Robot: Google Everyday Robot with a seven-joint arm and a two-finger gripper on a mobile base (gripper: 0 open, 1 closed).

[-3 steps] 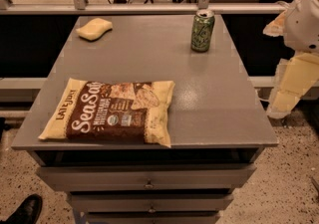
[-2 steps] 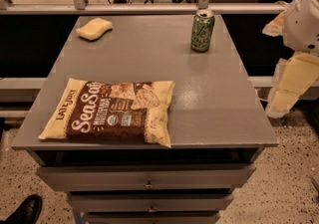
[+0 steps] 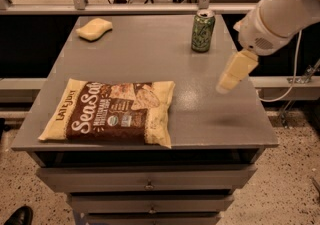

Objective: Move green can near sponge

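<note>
Nearest me, below the front edge of the grey bench [image 3: 200, 114], are shallow drawers [image 3: 150, 179] with small metal pulls, and the toe of a dark shoe [image 3: 17, 215] shows on the speckled floor at the lower left. On the front left part of the bench top lies a large brown and yellow chip bag [image 3: 110, 111], flat, with its printed face up and its long side running along the front edge. Farther back and to the right, the pale gripper [image 3: 230, 76] hangs over the right side of the bench, angled down and to the left, with a faint shadow on the surface beneath it. From here I cannot tell how far open it is. It is apart from everything on the bench. Its bulky white arm [image 3: 280, 14] comes in from the upper right corner, and a thin cable [image 3: 290, 89] trails down beside the bench. Behind the gripper, the green can [image 3: 203, 31] stands upright near the back right of the bench, with its silver top showing. The sponge [image 3: 94, 29] lies well apart from it at the back left corner, pale yellow and flat. Behind the bench runs a metal rail [image 3: 150, 8].
</note>
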